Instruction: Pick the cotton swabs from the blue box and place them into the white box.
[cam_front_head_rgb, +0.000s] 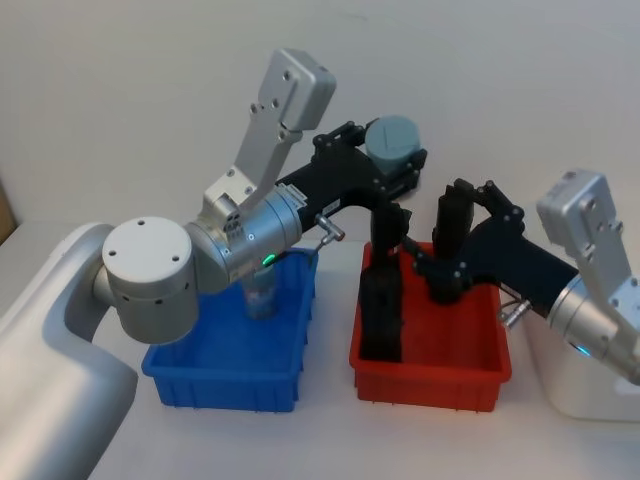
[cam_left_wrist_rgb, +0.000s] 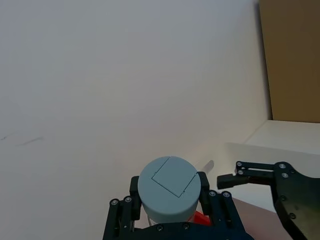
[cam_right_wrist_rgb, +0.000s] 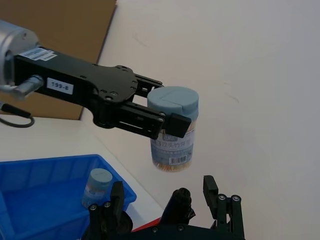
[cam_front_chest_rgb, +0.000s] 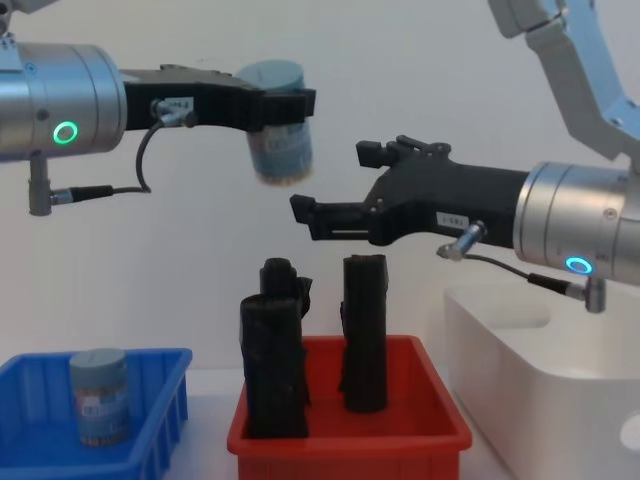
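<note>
Left gripper (cam_front_chest_rgb: 285, 105) is raised high above the bins, jaws clenched on one tub of cotton swabs (cam_front_chest_rgb: 280, 140) just under its grey-blue lid; the tub hangs upright in mid-air, over the left side of the red bin (cam_front_head_rgb: 430, 365). The right wrist view confirms the hold: the tub's label and the tan sticks show below the left jaws.

Right gripper (cam_front_chest_rgb: 335, 215) is extended toward the held tub, lower and to its right, above the red bin — jaws released and spread, nothing between them. The two grippers are near but apart. Judged stage: a hand-over from left to right, with the receiving grasp not yet made.

Second tub (cam_front_chest_rgb: 98, 395) stands upright inside the blue box, untouched. At least three black rolls (cam_front_chest_rgb: 362, 335) stand in the red bin; they are not part of the job.

White box (cam_front_chest_rgb: 530, 370) sits at the robot's right, beside the red bin. The part of its inside that shows holds no tub.

Progress, as judged: no delivery confirmed. One tub is lifted out and in transit; one is left in the blue box. Outstanding — transfer, carry across, release into the white box, then repeat for the second tub.
</note>
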